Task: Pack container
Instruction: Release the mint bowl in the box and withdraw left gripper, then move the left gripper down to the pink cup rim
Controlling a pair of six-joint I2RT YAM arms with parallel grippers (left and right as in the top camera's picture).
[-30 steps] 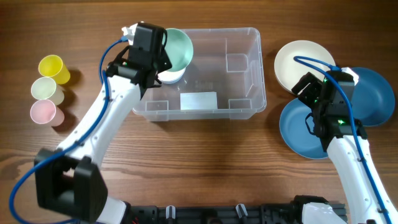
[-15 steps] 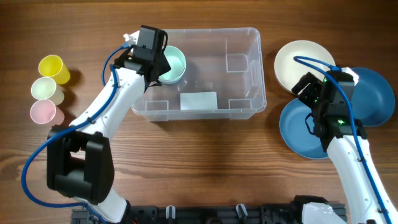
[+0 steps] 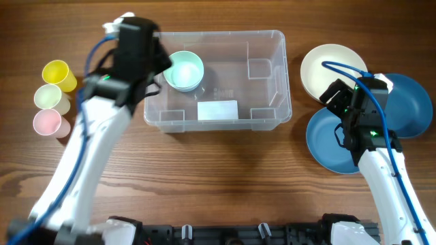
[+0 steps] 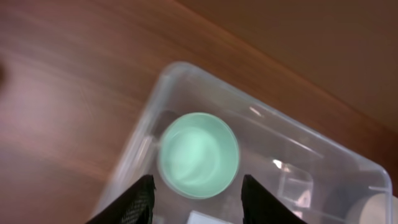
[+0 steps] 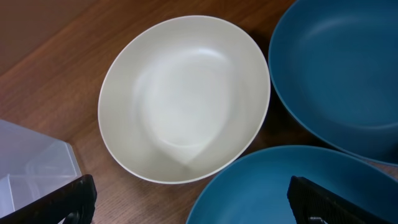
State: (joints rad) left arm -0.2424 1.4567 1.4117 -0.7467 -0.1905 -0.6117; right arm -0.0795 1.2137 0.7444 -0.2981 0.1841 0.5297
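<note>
- On the near right of the surface [image 3: 218, 177], 1 blue plate [image 3: 325, 145] is seen, partly covered by the right arm.
- Just beyond it, a 2nd blue plate [image 3: 412, 102] and a cream plate [image 3: 327, 64] are laid, the 3 rims close together.
- The right tool [image 5: 193, 199] is held above these plates, its fingers spread wide apart with nothing between them.
- At the left edge, 3 cups are set in a row from near to far: a pink cup [image 3: 47, 122], a pale green cup [image 3: 48, 96] and a yellow cup [image 3: 56, 73].
- The container [image 3: 272, 102] is placed upright at the middle of the surface, farther back, between the cups and the plates; a white label [image 3: 217, 109] is seen on its base.
- A mint-green bowl [image 3: 184, 70] is seated upright in the container's far left corner.
- The left tool [image 4: 197, 186] is held above that corner, its fingers apart, and nothing is gripped.
</note>
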